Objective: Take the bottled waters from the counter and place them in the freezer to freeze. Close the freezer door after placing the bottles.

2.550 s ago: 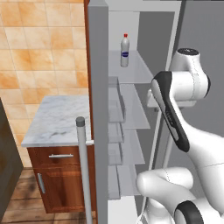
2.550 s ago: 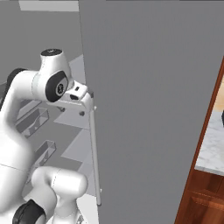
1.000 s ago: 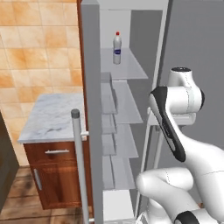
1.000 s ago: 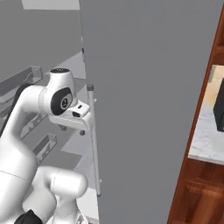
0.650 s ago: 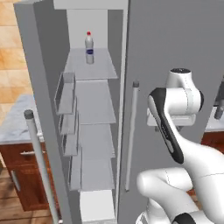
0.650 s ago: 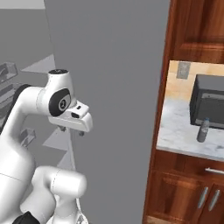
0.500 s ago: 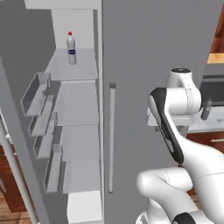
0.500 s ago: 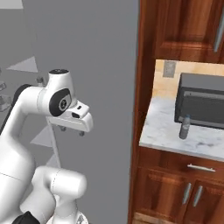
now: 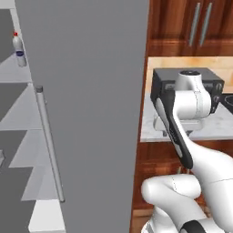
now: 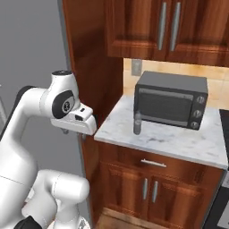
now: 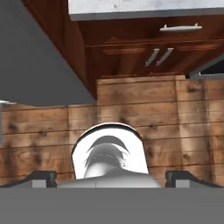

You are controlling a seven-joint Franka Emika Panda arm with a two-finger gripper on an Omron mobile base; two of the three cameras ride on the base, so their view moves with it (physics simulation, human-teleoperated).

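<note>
Bottled waters were split between two places. One bottle with a red cap (image 9: pixel 17 49) stood upright on an upper freezer shelf (image 9: pixel 12 74), at the upper left of the left base view, the only thing on that pale shelf; the shelves below it looked bare. The other bottle (image 10: pixel 137 123), dark greyish with its cap colour too small to tell, stood upright on the marble table (image 10: pixel 170 139) near the centre of the right base view, just in front of the left end of the toaster oven (image 10: pixel 171 100) and close to it; whether they touched could not be told.

The freezer (image 9: pixel 86 113) filled the left and middle of the left base view, its plain grey door shut with a long bar handle (image 9: pixel 49 143), while the compartment at the far left edge stood open.

The fingers (image 11: pixel 110 178) sat at the bottom of the hand view, one tip (image 11: pixel 43 177) at lower left and the other at lower right, set wide apart with nothing between them, pointing down at the wooden floor (image 11: pixel 144 118) in front of the reddish-brown cabinets (image 10: pixel 152 183).
</note>
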